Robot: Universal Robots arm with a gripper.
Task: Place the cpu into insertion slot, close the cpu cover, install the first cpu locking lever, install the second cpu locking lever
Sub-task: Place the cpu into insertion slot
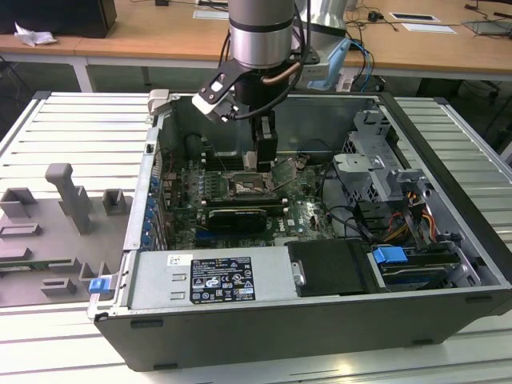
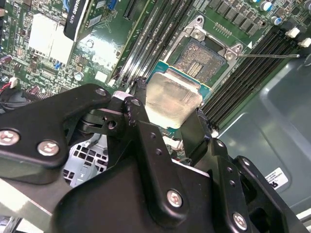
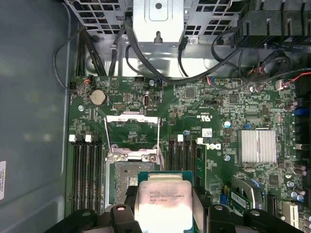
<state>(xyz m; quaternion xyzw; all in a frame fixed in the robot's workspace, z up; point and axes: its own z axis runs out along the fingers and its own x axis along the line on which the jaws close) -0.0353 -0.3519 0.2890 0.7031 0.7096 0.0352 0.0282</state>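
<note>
My gripper (image 1: 264, 160) hangs inside the open computer case, just above the insertion slot (image 1: 244, 189), and is shut on the cpu. In both wrist views the cpu (image 2: 172, 99) (image 3: 163, 201), a flat square chip with a pale metal top, sits between the black fingers (image 2: 138, 109), level and partly over the dark socket. The insertion slot (image 2: 200, 56) (image 3: 127, 180) lies bare, with green board around it. Beyond the socket the cpu cover (image 3: 132, 115), a thin silver frame, stands swung up. A thin wire lever (image 2: 267, 55) sticks out sideways from the socket.
Black memory slots (image 3: 87, 165) flank the socket on both sides. A graphics card (image 1: 236, 216) lies in front of it, a silver heat sink (image 3: 257, 145) to one side. Cables and a metal drive cage (image 1: 376, 164) fill the exterior view's right. A grey fixture (image 1: 68, 204) stands outside the case.
</note>
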